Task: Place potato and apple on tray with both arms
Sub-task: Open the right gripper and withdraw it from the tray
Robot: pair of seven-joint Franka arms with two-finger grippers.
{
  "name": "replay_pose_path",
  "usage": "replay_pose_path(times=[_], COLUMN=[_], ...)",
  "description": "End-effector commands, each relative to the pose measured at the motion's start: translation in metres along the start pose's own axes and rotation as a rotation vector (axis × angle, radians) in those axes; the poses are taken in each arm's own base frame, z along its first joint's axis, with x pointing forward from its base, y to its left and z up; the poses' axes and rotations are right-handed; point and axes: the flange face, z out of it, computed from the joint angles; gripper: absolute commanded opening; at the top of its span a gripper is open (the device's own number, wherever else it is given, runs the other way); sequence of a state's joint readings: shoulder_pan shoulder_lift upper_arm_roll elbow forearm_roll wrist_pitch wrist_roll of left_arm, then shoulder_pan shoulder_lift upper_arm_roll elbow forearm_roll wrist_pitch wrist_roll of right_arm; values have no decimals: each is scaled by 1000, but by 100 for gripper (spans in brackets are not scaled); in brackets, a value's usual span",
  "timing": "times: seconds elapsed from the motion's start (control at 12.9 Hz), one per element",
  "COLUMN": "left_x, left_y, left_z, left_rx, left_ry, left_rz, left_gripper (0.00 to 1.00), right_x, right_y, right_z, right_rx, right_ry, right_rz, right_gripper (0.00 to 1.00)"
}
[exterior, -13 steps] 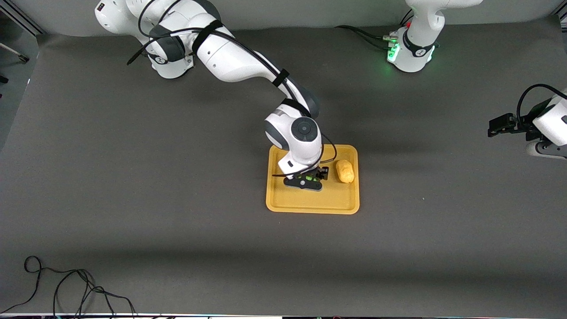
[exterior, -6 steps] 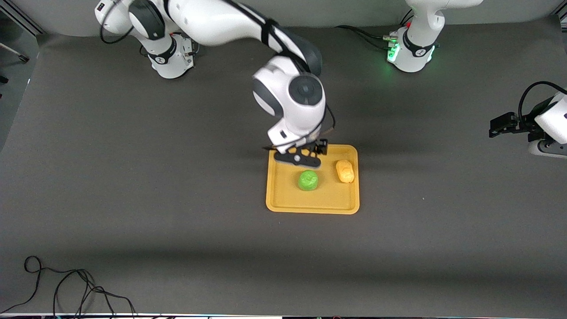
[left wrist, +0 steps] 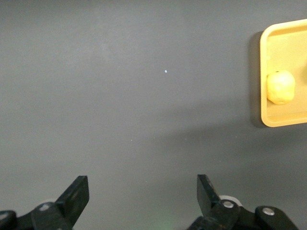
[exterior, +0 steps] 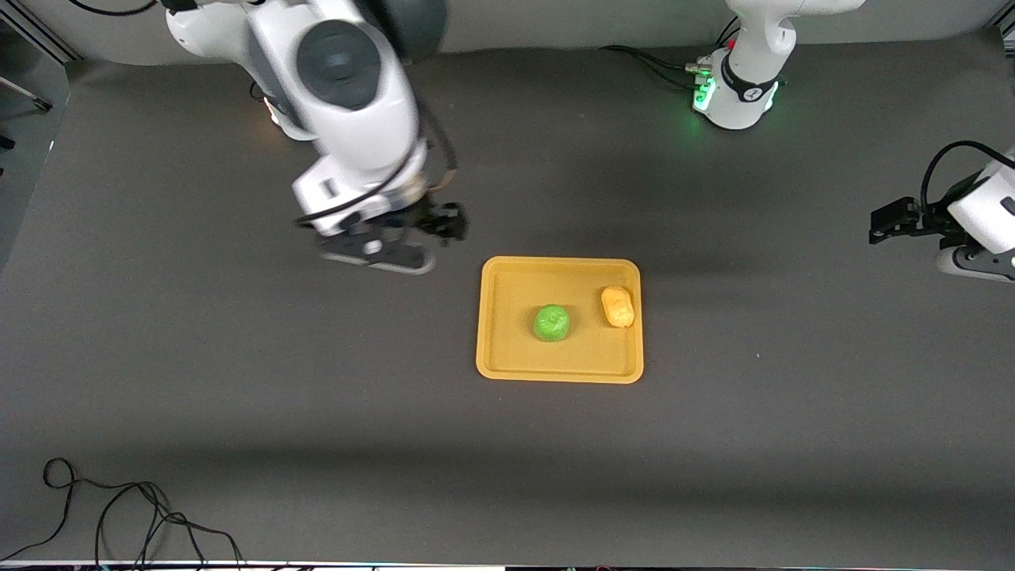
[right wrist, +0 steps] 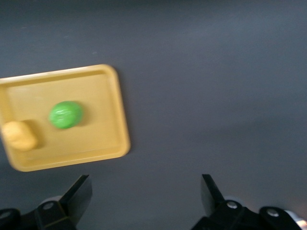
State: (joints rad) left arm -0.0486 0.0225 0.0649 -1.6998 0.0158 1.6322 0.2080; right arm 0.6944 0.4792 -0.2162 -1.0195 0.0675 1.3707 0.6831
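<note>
Now your table [exterior: 238,381] carries the tray [exterior: 507,361] near its middle, with the apple [exterior: 551,323] sitting inside it and the potato [exterior: 617,306] beside the apple, close to the rim toward the left arm's end. Neither fruit touches the other. You have the right gripper [exterior: 381,250] up over bare table, just off the tray's corner toward the right arm's end, jaws spread wide and empty. Your left gripper [exterior: 892,222] waits over the table's left-arm end, well apart from the tray, jaws likewise wide and empty.
</note>
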Motion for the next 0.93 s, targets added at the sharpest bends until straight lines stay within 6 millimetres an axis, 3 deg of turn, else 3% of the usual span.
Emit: replay_pose_path(times=[0.0, 0.16, 0.31, 0.54, 0.78, 0.86], left_x=[5, 4, 4, 1, 3, 3], left_y=[12, 14, 11, 12, 13, 15], left_z=[-15, -16, -20, -15, -16, -15], left_rx=[-2, -5, -5, -11, -11, -11], left_ry=[11, 1, 2, -34, -29, -32], left_rz=[21, 25, 31, 22, 30, 21], left_gripper=[100, 100, 100, 100, 100, 100], right_x=[25, 42, 45, 53, 63, 64], right_y=[101, 180, 244, 316, 366, 373], right_z=[-4, -3, 5, 19, 26, 26], right_rx=[14, 64, 117, 137, 141, 142], right_ry=[-27, -16, 18, 38, 47, 46], right_rz=[-60, -74, -87, -92, -87, -76], right_gripper=[100, 100, 100, 100, 100, 100])
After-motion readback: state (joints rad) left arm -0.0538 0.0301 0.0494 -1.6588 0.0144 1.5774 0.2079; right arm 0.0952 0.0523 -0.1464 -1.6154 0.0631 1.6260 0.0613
